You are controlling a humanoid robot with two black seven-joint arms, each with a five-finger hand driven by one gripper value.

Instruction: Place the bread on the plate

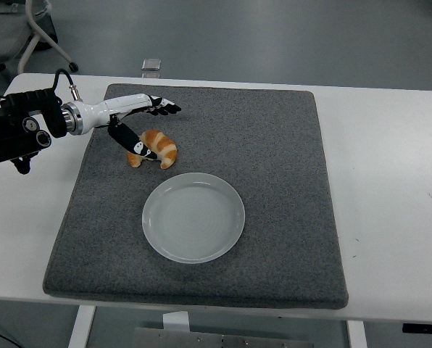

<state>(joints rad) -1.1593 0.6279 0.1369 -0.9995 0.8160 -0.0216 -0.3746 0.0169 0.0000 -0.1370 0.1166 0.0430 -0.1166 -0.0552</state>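
Toward the far-left corner of the white table (390, 188), on the grey mat (274, 159), we find the bread (158, 148), a croissant, lying flat and well inside the mat's left edge. Left hand (138, 125) reaches in from the table's left edge and hangs over it. Fingers (162, 107) are stretched out straight and slightly fanned beyond the croissant's far side; the thumb (133, 143) angles down across its left end. We cannot tell whether the thumb touches the crust. No closed grip yet, as we read it. The plate (193, 217) sits just beside the croissant, toward the near edge, bare and apart from it. Right arm does not show. We judge the task barely begun: approach made; grasp, lift, short carry toward the near edge and release all remain.
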